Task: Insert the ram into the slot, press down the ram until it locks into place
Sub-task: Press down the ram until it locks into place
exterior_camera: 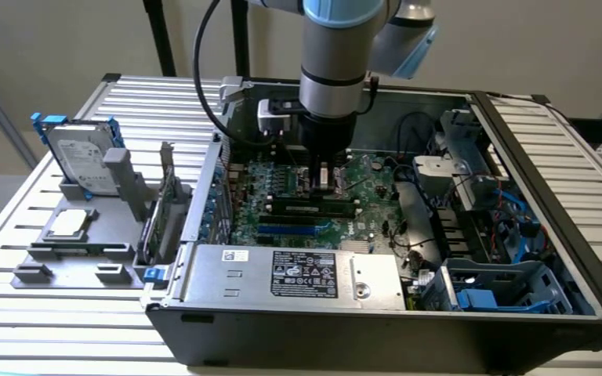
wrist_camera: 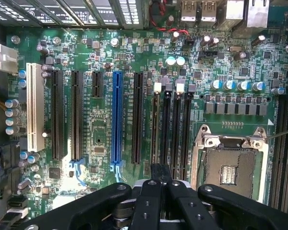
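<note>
The ram (exterior_camera: 317,209) is a long dark-green strip with black chips, lying in a black slot (wrist_camera: 159,129) near the motherboard's (wrist_camera: 105,129) middle. The gripper (exterior_camera: 325,182) stands closed above it, holding nothing.

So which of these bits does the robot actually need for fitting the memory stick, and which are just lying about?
Part of the job: the ram, lying along the row of slots; the black memory slots; the gripper, shut, over them.

Just lying about: the hard drive; the blue slot; the power supply; the processor socket.
</note>
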`<state>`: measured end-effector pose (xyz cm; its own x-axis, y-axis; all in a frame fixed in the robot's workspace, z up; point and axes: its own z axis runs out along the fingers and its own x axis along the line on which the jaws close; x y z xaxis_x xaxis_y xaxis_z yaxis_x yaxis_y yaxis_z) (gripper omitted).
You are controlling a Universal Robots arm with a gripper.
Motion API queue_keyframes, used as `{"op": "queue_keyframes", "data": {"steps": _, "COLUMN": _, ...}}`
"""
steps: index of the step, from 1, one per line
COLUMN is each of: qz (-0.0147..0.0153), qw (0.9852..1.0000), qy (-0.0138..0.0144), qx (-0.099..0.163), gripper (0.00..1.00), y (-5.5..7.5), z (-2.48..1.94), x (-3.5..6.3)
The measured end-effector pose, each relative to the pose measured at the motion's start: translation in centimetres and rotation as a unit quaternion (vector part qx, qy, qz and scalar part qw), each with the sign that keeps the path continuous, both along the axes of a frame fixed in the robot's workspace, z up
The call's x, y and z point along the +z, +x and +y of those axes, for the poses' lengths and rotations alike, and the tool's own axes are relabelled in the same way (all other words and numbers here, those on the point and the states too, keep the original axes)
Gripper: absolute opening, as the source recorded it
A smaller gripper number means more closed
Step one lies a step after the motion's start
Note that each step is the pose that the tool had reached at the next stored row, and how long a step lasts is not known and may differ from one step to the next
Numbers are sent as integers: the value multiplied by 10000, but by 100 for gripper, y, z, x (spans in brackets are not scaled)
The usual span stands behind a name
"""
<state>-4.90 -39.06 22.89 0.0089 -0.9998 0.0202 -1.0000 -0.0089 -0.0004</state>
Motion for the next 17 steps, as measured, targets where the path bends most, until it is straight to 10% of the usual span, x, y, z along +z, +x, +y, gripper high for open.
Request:
{"op": "queue_keyframes", "data": {"steps": 6, "qz": 0, "qw": 10000, "qy": 8, "qx": -1, "gripper": 10, "y": 1, "z": 2, "x": -12}}
{"op": "queue_keyframes", "data": {"steps": 17, "qz": 43, "qw": 10000, "qy": 6, "qx": -1, "gripper": 10, "y": 2, "z": 2, "x": 250}}
